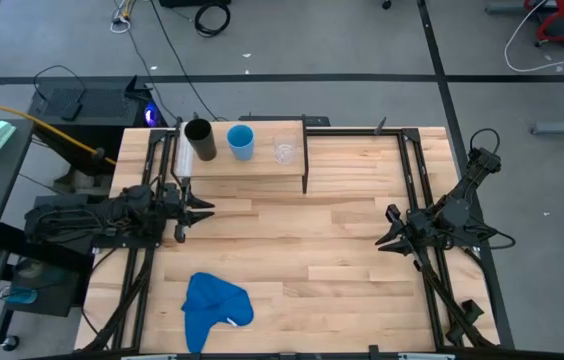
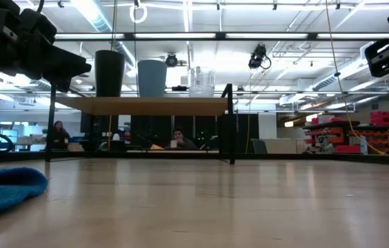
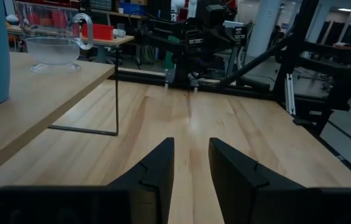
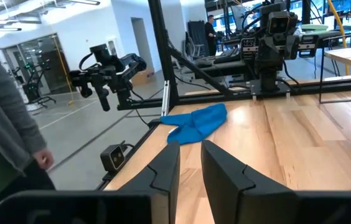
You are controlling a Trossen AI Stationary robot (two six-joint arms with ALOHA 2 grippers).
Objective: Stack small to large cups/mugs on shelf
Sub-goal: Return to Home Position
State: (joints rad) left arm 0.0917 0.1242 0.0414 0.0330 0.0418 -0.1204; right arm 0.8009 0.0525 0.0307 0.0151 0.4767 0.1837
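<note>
Three cups stand side by side on the low wooden shelf (image 1: 262, 165) at the table's far side: a tall black one (image 1: 200, 139) on the left, a light-blue one (image 1: 241, 141) in the middle, a small clear one (image 1: 284, 151) on the right. They also show in the low view as the black cup (image 2: 110, 72), the blue cup (image 2: 152, 78) and the clear cup (image 2: 201, 81). My left gripper (image 1: 205, 208) is open and empty, in front of the shelf's left end. My right gripper (image 1: 387, 230) is open and empty at the table's right.
A crumpled blue cloth (image 1: 214, 307) lies near the table's near edge, left of centre. Black frame rails (image 1: 417, 170) run along both sides of the table. The wide middle of the tabletop (image 1: 302, 240) is bare wood. People sit in the room beyond the table (image 2: 177, 138).
</note>
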